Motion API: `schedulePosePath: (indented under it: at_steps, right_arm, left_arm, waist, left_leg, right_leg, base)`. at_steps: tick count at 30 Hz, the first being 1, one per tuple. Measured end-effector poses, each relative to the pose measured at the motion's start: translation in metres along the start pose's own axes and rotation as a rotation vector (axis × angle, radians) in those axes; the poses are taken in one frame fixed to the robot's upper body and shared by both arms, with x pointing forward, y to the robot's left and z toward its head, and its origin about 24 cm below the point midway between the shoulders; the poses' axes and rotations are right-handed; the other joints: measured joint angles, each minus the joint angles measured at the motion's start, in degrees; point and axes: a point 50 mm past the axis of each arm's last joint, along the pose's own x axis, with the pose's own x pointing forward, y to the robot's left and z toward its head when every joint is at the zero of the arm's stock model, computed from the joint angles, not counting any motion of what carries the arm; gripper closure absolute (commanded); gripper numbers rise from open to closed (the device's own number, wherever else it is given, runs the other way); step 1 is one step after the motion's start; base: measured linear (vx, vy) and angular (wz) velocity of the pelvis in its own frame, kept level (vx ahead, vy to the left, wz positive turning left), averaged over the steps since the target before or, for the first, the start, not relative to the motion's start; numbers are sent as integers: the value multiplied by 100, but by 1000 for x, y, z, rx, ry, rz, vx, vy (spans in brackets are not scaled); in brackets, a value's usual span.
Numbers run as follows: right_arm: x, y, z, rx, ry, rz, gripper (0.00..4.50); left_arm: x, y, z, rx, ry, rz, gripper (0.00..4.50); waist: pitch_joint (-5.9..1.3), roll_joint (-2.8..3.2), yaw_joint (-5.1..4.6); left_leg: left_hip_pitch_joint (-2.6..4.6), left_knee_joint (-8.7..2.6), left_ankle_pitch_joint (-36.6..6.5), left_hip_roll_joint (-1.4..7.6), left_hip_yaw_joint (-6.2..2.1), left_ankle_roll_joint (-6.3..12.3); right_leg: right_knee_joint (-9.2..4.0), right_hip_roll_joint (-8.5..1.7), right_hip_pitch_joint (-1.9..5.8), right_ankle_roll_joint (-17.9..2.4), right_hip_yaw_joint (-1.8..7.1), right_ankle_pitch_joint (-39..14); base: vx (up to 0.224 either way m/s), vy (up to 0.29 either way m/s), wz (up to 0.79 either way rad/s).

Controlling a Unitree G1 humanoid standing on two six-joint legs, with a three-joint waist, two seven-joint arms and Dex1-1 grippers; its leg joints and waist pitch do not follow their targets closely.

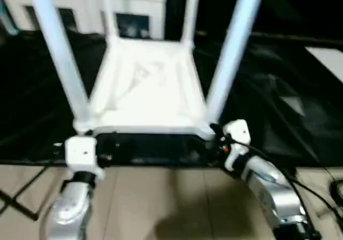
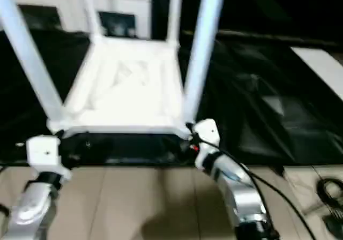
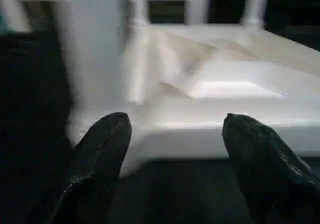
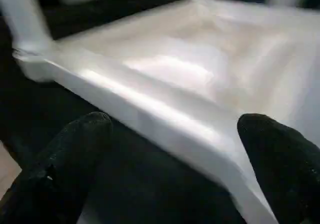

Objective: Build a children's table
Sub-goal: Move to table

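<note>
Black-draped table (image 1: 300,117) bears upturned children's table (image 1: 147,90) (legs up); both hands (image 3: 172,149) (image 4: 172,154) open, empty, facing near edge.

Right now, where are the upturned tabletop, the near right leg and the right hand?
tabletop (image 1: 144,92): left eye view, middle of its ribbed underside.
near right leg (image 1: 231,50): left eye view, mid-shaft of the tube.
right hand (image 4: 172,171): right wrist view, gap midway between its fingertips.

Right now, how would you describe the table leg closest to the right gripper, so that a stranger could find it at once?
Find the black-draped work table; on it a white tabletop lies upside down with four white legs pointing up. The leg you want rises from the near corner on the robot's right, just above the open right gripper. Unlike the two thinner-looking far legs, it is near and leans rightward.
</note>
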Motion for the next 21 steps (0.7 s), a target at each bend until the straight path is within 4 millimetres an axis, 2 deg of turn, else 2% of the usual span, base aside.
schedulePosePath:
  at_steps: [1, 2, 3, 4, 5, 6, 8, 10, 11, 14, 17, 19, 21]
  right_arm:
    - [3, 6, 0, 17, -10, 23, 0]
    - [6, 15, -1, 36, -19, 67, 0]
    - [4, 17, -1, 43, -24, 80, 0]
    - [1, 15, -3, 44, -18, 80, 0]
    - [-2, 13, -4, 39, -9, 76, 0]
    - [-4, 12, -4, 37, -6, 79, 0]
    - [-7, 9, -6, 48, -10, 78, 0]
    - [-8, 8, -6, 71, -24, 89, 0]
    - [-7, 10, -5, 82, -37, 101, 0]
    - [-5, 10, -2, 79, -51, 125, 0]
    - [-4, 10, -5, 89, -39, 152, 0]
    - [-4, 10, -7, 88, -29, 167, 0]
    - [0, 9, -5, 82, -27, 187, 0]
  left_arm:
    - [-2, 3, -1, 2, 2, 13, 108]
    - [-10, 9, -7, -25, 22, 42, 108]
    - [-14, 11, -10, -40, 36, 53, 89]
    - [-17, 13, -12, -60, 42, 59, 89]
    - [-20, 13, -13, -76, 40, 57, 75]
    - [-21, 13, -13, -83, 39, 44, 75]
    - [-24, 8, -12, -101, 34, -7, 40]
    - [-18, 6, -8, -102, 20, -36, 33]
    - [-13, 8, -2, -95, -3, -43, 29]
    - [1, 13, 9, -100, -47, -80, 3]
    - [20, 23, 10, -83, -31, -120, 3]
    - [29, 28, 7, -72, -6, -117, 3]
    - [42, 34, 4, -62, 26, -107, 3]
  waist:
    - [3, 37, 34]
    - [-5, 16, 49]
    - [-17, -5, 74]
    - [-20, -12, 93]
    - [-17, -38, 102]
    - [-13, -30, 96]
    - [16, -47, 109]
    - [46, -74, 109]
    - [60, -85, 109]
    - [81, -74, 95]
    - [90, -59, 59]
    - [97, -46, 45]
    - [95, -48, 36]
  left_leg:
    - [-47, 100, -9, 48, -30, 1]
    - [-39, 146, -56, 19, -51, 24]
    - [-22, 122, -56, -31, -54, 26]
    - [-21, 112, -57, -62, -42, 29]
    - [-25, 88, -58, -91, 16, 31]
    - [-24, 62, -33, -87, 28, 31]
    - [24, -151, 58, -37, 185, -30]
    - [87, -236, 71, 62, 353, -32]
    - [115, -262, 71, 96, 394, -33]
    - [153, -294, 71, 124, 432, -35]
    - [158, -309, 87, 124, 436, -62]
    - [148, -308, 103, 125, 436, -87]
    - [110, -299, 110, 125, 439, -94]
  right_leg:
    - [187, 3, -84, -19, -26, -31]
    - [362, -1, -219, -12, 111, 14]
    - [295, -35, -248, 70, 243, 81]
    - [143, -95, -254, 152, 320, 145]
    - [-17, -135, -243, 300, 406, 151]
    - [-27, -143, -238, 332, 407, 172]
    - [-69, -194, -231, 272, 398, 221]
    - [-61, -210, -229, 259, 394, 232]
    - [-63, -209, -238, 254, 381, 234]
    - [-62, -209, -245, 240, 370, 242]
    - [-62, -209, -256, 211, 370, 260]
    - [-61, -209, -251, 200, 371, 269]
    - [-68, -210, -278, 176, 372, 328]
  base:
    - [0, 0, 0]
    - [67, 71, -3]
    - [67, 71, -3]
    - [-11, 104, 9]
    - [-41, 59, 7]
    - [-69, 63, 15]
    - [-103, -35, 11]
    - [-106, -69, 8]
    - [-115, -68, 1]
    - [-97, -45, -2]
    - [-46, -10, -3]
    - [0, 0, 0]
    - [0, 0, 0]
